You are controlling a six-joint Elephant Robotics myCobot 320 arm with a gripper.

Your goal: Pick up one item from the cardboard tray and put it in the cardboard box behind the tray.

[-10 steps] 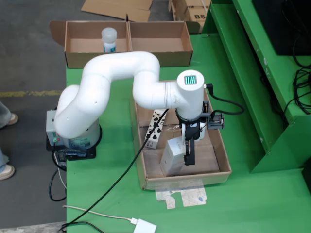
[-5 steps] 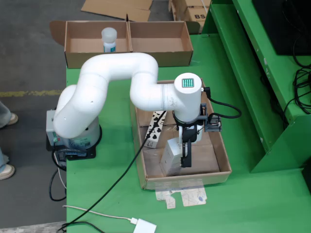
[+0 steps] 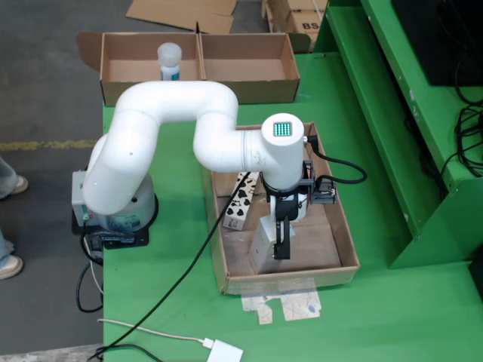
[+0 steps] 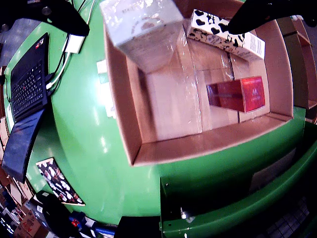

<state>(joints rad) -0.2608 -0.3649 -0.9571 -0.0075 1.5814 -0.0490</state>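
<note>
Overhead view showed the white arm (image 3: 173, 143) bent over the cardboard tray (image 3: 343, 241) on the green desk (image 3: 392, 309), its gripper (image 3: 281, 245) held above the tray, over a pale wrapped box (image 3: 263, 243). Whether the fingers were gripping that box could not be told from above. Behind the tray stood the cardboard box (image 3: 249, 68) with two compartments, and a white bottle (image 3: 169, 60) stood in its left one as that view showed it. A box with black-and-white spots (image 3: 241, 200) lay deeper in the tray, partly under the arm. From the view riding on the gripper, the two dark fingers (image 4: 59, 15) sat wide apart at the upper corners, and the pale wrapped box (image 4: 143, 29) rose between them, though contact could not be made out. In that same view the spotted box (image 4: 225, 39) lay along one tray wall (image 4: 119, 114), and a red box (image 4: 237, 96) stood upright on the tray floor just beside it. A laptop (image 4: 27, 84) rested on the desk (image 4: 84, 139) outside the tray.
</note>
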